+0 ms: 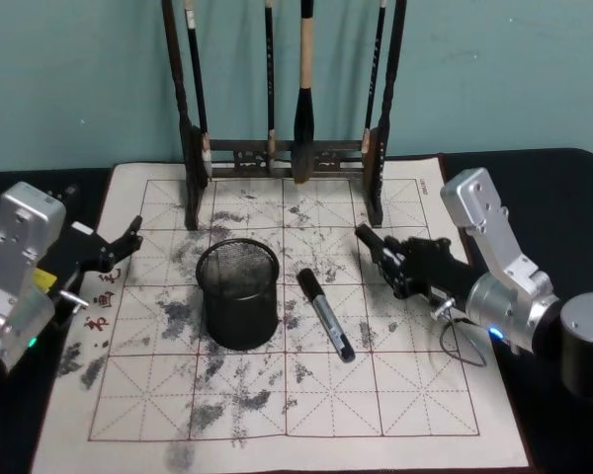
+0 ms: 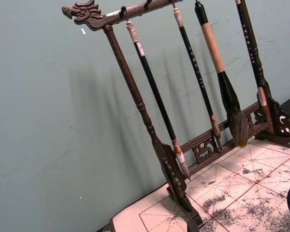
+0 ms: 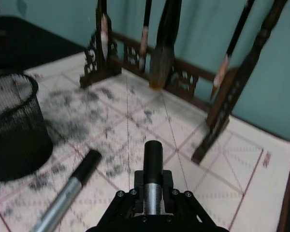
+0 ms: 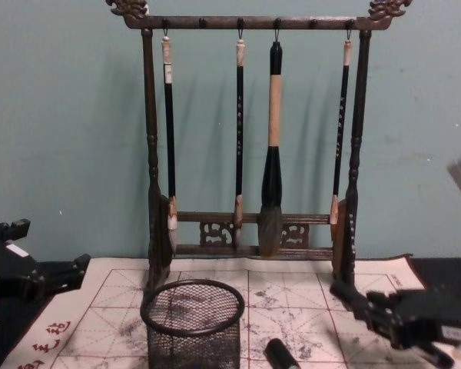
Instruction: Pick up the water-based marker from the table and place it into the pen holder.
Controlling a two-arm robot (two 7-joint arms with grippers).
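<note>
Beside pen holder [image 1: 237,294], marker [image 1: 325,313] flat on mat [image 1: 425,395], just clear of right jaws, cannot tell if clenched; left jaws released

Two markers are counted, and one holder [image 1: 239,318]. One rack [image 4: 148,154] is seen, with two carved ends. Four brushes [image 4: 240,131] are counted on it: three thin, one thick. One mat [image 1: 405,395] is counted. Two grippers are counted: the left gripper [image 1: 128,239] and the right gripper [image 1: 369,240].
</note>
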